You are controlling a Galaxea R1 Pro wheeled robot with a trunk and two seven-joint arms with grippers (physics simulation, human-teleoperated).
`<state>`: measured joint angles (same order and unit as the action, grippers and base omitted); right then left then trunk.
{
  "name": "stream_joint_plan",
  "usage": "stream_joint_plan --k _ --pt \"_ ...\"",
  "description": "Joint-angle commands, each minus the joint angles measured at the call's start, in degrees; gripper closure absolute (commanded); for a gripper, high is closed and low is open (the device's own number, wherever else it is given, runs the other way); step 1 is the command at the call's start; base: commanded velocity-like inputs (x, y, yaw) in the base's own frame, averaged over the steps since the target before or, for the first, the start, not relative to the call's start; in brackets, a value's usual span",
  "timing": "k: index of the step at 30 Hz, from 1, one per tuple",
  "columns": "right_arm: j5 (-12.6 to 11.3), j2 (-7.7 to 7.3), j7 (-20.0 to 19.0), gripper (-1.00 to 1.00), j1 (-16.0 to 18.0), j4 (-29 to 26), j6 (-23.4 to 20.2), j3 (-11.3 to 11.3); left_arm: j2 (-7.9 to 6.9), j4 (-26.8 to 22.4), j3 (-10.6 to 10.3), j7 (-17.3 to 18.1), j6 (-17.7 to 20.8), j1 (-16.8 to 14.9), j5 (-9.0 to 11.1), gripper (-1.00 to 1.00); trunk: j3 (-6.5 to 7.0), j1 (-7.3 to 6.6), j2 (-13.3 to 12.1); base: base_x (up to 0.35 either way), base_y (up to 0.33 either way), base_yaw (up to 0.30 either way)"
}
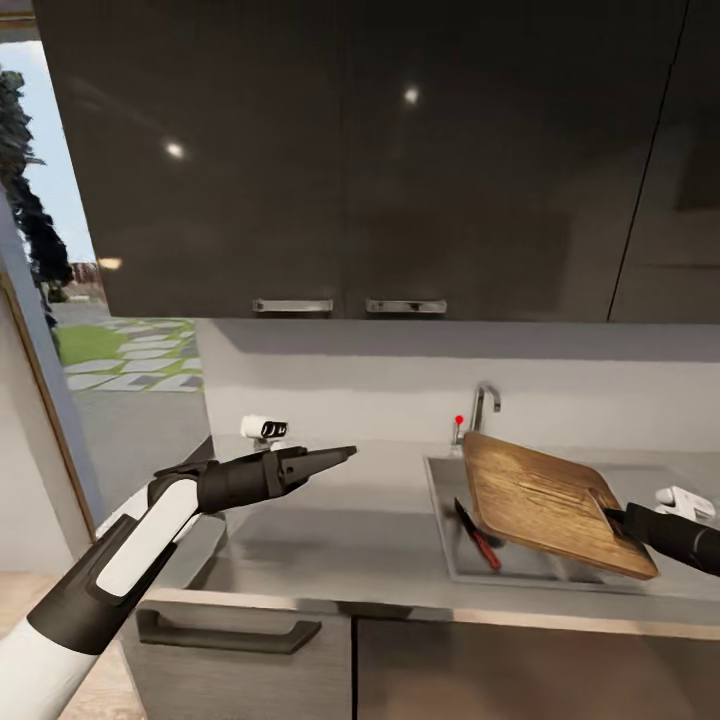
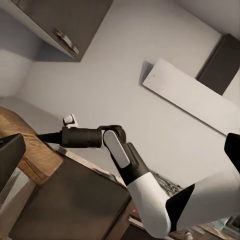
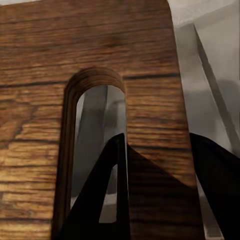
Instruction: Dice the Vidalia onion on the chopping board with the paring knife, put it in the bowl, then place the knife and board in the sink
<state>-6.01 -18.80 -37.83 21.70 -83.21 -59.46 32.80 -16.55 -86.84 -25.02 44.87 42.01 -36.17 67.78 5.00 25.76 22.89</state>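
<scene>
My right gripper is shut on the near end of the brown chopping board, by its handle slot. The board hangs tilted above the sink, its far corner close to the faucet. In the right wrist view one finger passes through the slot of the chopping board. The paring knife, red-handled, lies inside the basin under the board's left edge. My left gripper hovers open over the countertop, left of the sink. The Vidalia onion and the bowl are out of view.
Dark glossy wall cabinets hang low over the counter. A glass opening to the outdoors is at the left. Grey base cabinets with a dark bar handle lie below. The left wrist view shows the right arm and board.
</scene>
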Motion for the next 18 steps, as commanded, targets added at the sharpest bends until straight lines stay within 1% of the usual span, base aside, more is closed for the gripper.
stream_joint_plan --k 1,3,7,8,9,10,11,12,14,15,16,18 --pt "-0.8 -0.01 0.4 1.00 0.0 0.0 -0.5 0.1 -0.04 0.1 -0.1 0.0 0.4 -0.1 0.4 -1.00 -0.02 0.03 0.0 0.000 -0.040 0.287" --pt "-0.8 -0.01 0.7 1.00 0.0 0.0 -0.5 0.1 -0.06 0.1 -0.1 0.0 0.4 -0.1 0.4 -1.00 -0.02 0.03 0.0 0.000 0.098 0.287" --pt "-0.7 0.00 1.2 1.00 0.0 0.1 -0.5 0.0 -0.06 0.1 -0.1 0.0 0.4 -0.1 0.4 -1.00 -0.02 0.03 0.0 0.000 0.195 0.249" --pt "-0.8 0.01 1.2 1.00 0.0 0.2 -0.5 -1.2 -0.10 0.1 -0.1 0.1 0.4 -0.1 0.5 -1.00 -0.02 0.03 0.0 0.000 0.054 0.061" --pt "-0.9 0.05 1.1 1.00 0.0 0.3 -0.5 -3.4 -0.14 0.1 -0.1 0.1 0.4 -0.1 0.5 -1.00 -0.02 0.03 0.0 0.000 0.028 0.031" --pt "-1.0 0.34 1.2 1.00 0.0 0.6 -0.5 -6.8 -0.26 0.2 0.0 0.2 0.4 -0.1 0.7 -1.00 -0.02 0.03 0.0 0.000 0.011 0.013" --pt "-0.9 0.50 1.2 1.00 0.0 0.9 -0.5 -8.7 -0.32 0.2 0.0 0.2 0.4 -0.1 0.8 -1.00 -0.02 0.03 0.0 0.000 0.007 0.008" --pt "-0.9 0.77 1.3 1.00 0.0 1.3 -0.5 -11.7 -0.40 0.2 0.0 0.2 0.4 -0.1 0.9 -1.00 -0.02 0.03 0.0 0.000 0.004 0.004" --pt "-0.9 1.60 1.4 1.00 0.0 1.5 -0.5 -15.0 -0.46 0.3 0.1 0.3 0.4 0.0 1.1 -1.00 -0.02 0.03 0.0 0.000 0.002 0.002" --pt "-1.2 2.62 1.5 1.00 0.0 1.7 -0.5 -15.2 -0.48 0.3 0.1 0.3 0.5 0.0 1.1 -1.00 -0.02 0.03 0.0 0.000 0.000 0.000" --pt "-1.3 4.09 1.7 1.00 0.0 1.8 -0.5 -13.8 -0.49 0.4 0.1 0.3 0.5 -0.1 1.1 -1.00 -0.02 0.03 0.0 0.000 0.000 0.000" --pt "-1.3 6.28 2.6 1.00 0.1 1.8 -0.5 -10.6 -0.47 0.4 0.1 0.4 0.5 0.0 1.2 -1.00 -0.02 0.03 0.0 0.000 0.000 0.000"
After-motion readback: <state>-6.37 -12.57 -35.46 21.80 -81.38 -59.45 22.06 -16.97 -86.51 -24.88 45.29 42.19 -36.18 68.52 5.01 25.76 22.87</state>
